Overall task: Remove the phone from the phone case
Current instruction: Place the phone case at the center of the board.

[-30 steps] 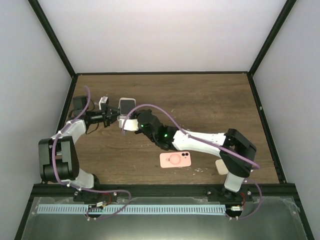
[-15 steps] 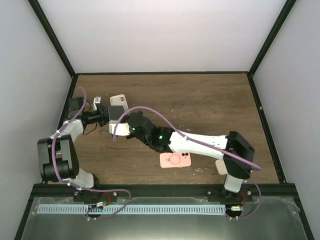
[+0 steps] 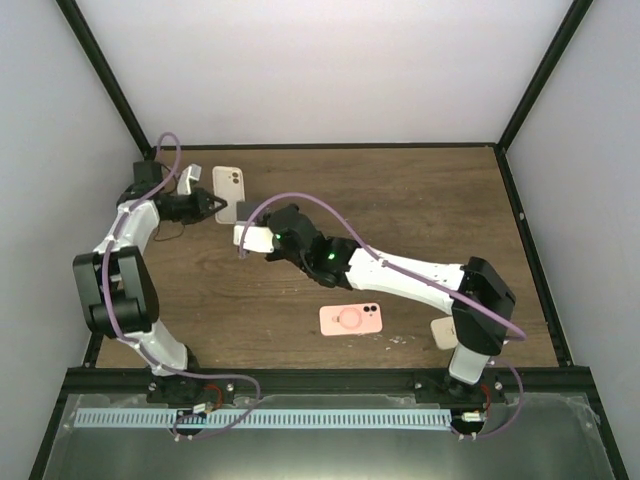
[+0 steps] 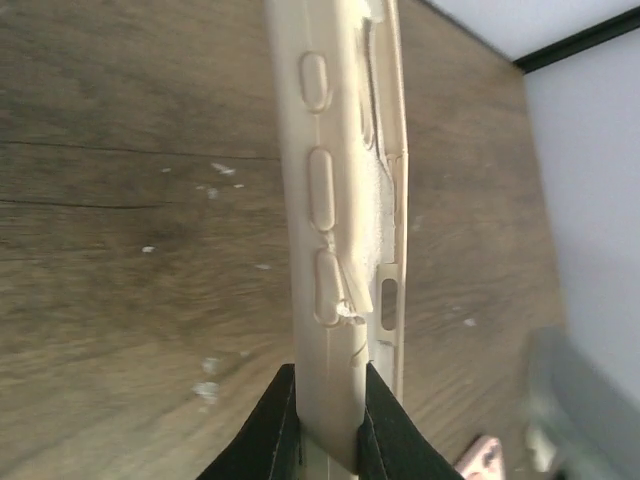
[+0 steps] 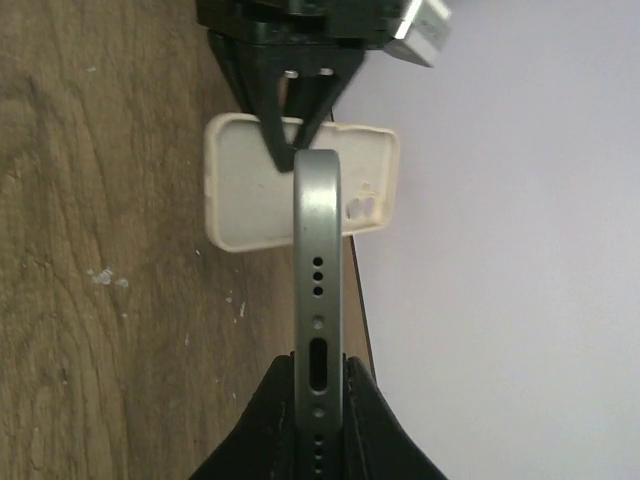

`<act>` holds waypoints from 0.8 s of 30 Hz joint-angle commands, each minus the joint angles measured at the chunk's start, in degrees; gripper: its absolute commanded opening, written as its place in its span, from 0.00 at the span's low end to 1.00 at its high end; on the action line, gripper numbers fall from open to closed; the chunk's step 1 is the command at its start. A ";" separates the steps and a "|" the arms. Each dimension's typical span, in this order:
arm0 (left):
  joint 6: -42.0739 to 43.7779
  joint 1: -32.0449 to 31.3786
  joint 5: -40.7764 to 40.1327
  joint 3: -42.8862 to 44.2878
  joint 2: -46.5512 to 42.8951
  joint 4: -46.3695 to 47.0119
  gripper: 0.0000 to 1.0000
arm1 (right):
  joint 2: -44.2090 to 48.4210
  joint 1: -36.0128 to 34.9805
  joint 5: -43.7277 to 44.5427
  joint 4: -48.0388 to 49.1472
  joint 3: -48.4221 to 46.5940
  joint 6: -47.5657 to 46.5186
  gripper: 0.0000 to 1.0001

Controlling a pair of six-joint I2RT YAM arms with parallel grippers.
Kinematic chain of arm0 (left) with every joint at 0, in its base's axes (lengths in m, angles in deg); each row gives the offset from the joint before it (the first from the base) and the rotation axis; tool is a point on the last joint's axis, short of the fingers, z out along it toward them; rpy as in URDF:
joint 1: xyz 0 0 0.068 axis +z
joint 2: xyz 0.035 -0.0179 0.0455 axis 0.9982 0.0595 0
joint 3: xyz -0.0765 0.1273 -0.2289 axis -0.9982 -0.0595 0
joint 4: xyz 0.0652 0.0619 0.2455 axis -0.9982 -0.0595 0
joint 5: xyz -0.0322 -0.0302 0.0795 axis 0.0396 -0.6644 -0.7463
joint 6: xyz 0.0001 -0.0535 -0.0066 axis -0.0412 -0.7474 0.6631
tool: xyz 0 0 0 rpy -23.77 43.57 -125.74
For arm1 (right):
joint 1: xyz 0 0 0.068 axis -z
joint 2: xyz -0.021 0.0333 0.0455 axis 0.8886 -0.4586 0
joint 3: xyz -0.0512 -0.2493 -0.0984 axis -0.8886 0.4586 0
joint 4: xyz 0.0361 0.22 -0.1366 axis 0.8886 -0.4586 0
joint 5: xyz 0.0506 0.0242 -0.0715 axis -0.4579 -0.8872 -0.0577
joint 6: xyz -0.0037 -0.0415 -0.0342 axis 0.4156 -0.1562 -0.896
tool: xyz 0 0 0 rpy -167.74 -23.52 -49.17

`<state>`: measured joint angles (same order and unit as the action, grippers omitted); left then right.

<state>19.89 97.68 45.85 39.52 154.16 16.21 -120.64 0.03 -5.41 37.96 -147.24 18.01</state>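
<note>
The table (image 3: 420,200) is seen from above, with both arms gathered toward the upper left of the frame. The left arm (image 3: 120,300) is reached up along the left edge, and the right arm (image 3: 400,272) is stretched diagonally across from the lower right. A pink handset (image 3: 351,318) is seen lying flat at lower centre, well apart from the action.

The case (image 3: 229,190) is held on edge at upper left, with the left fingers (image 4: 278,430) clenched on its rim. It is judged to be empty. The phone (image 3: 250,238) is found just below and right of it, clear of the case. It is gripped edge-on by the right fingers (image 5: 275,420), which are clamped at its port end. The separation is judged done.

Now the danger. Both grips are narrow and taken on thin edges, so a slip could be caused by any quick swing, and the phone could be dropped onto the table. The two wrists are also close together, so a knock could be caused by a careless retreat.
</note>
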 commanded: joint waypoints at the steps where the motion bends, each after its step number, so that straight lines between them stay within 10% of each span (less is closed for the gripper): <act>1: 15.71 0.47 -7.00 5.60 7.96 -11.65 0.00 | 3.32 1.26 -1.88 -0.30 -2.24 3.92 0.01; 24: 12.71 -0.34 -1.79 26.66 34.47 -13.96 0.05 | 1.49 1.70 -3.26 -0.51 -1.51 4.63 0.01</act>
<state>34.71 98.21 42.31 64.48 187.10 1.19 -119.94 1.71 -8.25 35.03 -147.24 21.46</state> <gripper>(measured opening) 0.089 0.061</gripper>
